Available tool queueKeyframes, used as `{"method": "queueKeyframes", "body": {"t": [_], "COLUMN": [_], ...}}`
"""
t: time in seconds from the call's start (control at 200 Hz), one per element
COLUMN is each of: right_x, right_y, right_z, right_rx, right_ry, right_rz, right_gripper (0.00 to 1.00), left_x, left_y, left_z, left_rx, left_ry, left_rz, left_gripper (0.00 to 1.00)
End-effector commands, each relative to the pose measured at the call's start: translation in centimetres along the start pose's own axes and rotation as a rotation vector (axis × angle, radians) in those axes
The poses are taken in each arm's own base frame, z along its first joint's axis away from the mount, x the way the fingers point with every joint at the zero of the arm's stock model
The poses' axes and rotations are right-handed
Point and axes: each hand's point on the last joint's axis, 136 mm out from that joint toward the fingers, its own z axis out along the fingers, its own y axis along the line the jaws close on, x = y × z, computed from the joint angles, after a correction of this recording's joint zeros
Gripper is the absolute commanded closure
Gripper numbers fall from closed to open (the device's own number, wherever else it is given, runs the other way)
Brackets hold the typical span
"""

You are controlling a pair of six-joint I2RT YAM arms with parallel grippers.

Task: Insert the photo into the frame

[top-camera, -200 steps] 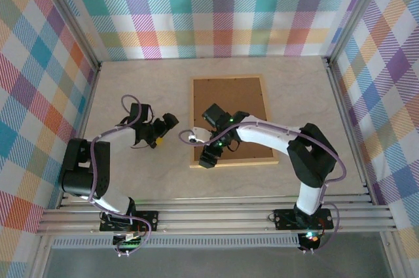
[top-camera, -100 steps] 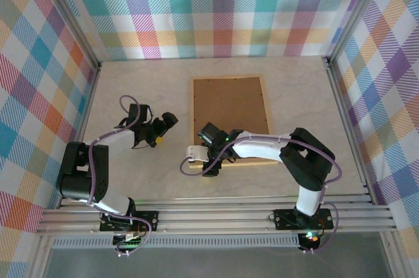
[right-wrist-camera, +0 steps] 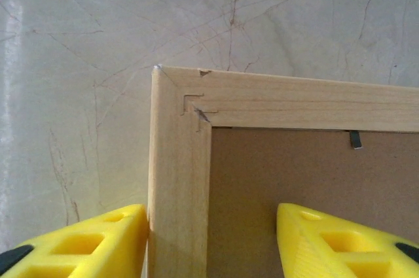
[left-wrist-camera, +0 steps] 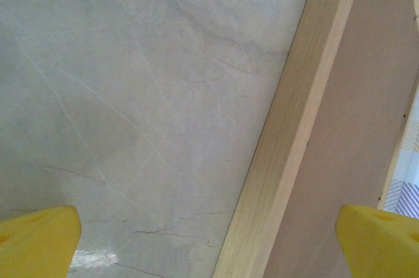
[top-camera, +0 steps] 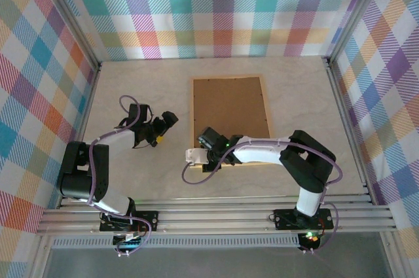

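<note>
The frame [top-camera: 192, 108] of light wood lies on the table with its brown backing board [top-camera: 230, 104] facing up. The photo is hidden. My right gripper [top-camera: 204, 159] is at the frame's near left corner. In the right wrist view its yellow fingers [right-wrist-camera: 98, 245] straddle a wooden rail [right-wrist-camera: 177, 160] just short of the corner joint. One finger touches the rail's outer side and the other hangs apart over the backing board [right-wrist-camera: 294, 180]. My left gripper [top-camera: 171, 120] hovers open just left of the frame, with the rail [left-wrist-camera: 294, 127] between its wide-set fingertips [left-wrist-camera: 39, 239].
The marbled tabletop [top-camera: 144, 88] has free room on both sides of the frame. Plaid walls [top-camera: 216, 10] close off the back and the sides. A small metal tab [right-wrist-camera: 354, 139] sits at the inner edge of the backing board.
My right gripper has come down at the near left corner, and its jaws have narrowed. The frame's near edge has not moved. The left arm is still.
</note>
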Motion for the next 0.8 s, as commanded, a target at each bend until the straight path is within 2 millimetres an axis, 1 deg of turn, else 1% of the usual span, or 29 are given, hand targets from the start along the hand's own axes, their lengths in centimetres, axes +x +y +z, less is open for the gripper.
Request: {"method": "queueKeyframes", "body": {"t": [0.0, 0.08, 0.19, 0.27, 0.285, 0.35, 0.405, 0.505, 0.615, 0.685, 0.795], "right_x": [1.3, 1.3, 1.2, 1.3, 1.3, 1.2, 1.1, 1.5, 1.9, 2.0, 1.7], "right_y": [2.6, 2.9, 2.5, 2.5, 2.5, 2.5, 2.5, 2.7, 2.9, 2.8, 2.6], "right_z": [0.5, 0.3, 0.0, 0.2, 0.2, 0.3, 0.4, 0.7, 1.1, 1.2, 1.1], "right_rx": [-0.036, -0.014, 0.023, 0.036, 0.037, 0.047, 0.046, 0.042, 0.025, 0.017, 0.018], "right_ry": [0.054, 0.055, 0.042, 0.051, 0.052, 0.059, 0.059, 0.075, 0.108, 0.127, 0.132], "right_rz": [-0.061, -0.074, -0.075, -0.089, -0.093, -0.105, -0.107, -0.109, -0.098, -0.086, -0.074], "right_gripper": [0.47, 0.49, 0.55, 0.59, 0.62, 0.67, 0.68, 0.73, 0.87, 1.0, 1.0], "left_x": [0.2, 0.3, 0.4, 0.5, 0.5, 0.5, 0.6, 0.6, 0.8, 1.0, 1.1], "left_y": [0.3, 0.5, 0.6, 0.5, 0.5, 0.4, 0.5, 0.5, 0.4, 0.4, 0.4], "left_z": [0.3, 0.4, 0.7, 0.8, 0.9, 0.8, 0.8, 0.8, 0.7, 0.7, 0.5], "left_rx": [0.013, 0.008, 0.011, 0.021, 0.022, 0.024, 0.022, 0.022, 0.027, 0.03, 0.028], "left_ry": [0.015, 0.019, 0.026, 0.032, 0.034, 0.036, 0.037, 0.037, 0.042, 0.048, 0.049], "left_rz": [-0.018, -0.02, -0.028, -0.034, -0.035, -0.036, -0.036, -0.037, -0.035, -0.036, -0.035], "left_gripper": [0.0, 0.0, 0.0, 0.0, 0.0, 0.0, 0.0, 0.0, 0.0, 0.0, 0.0]}}
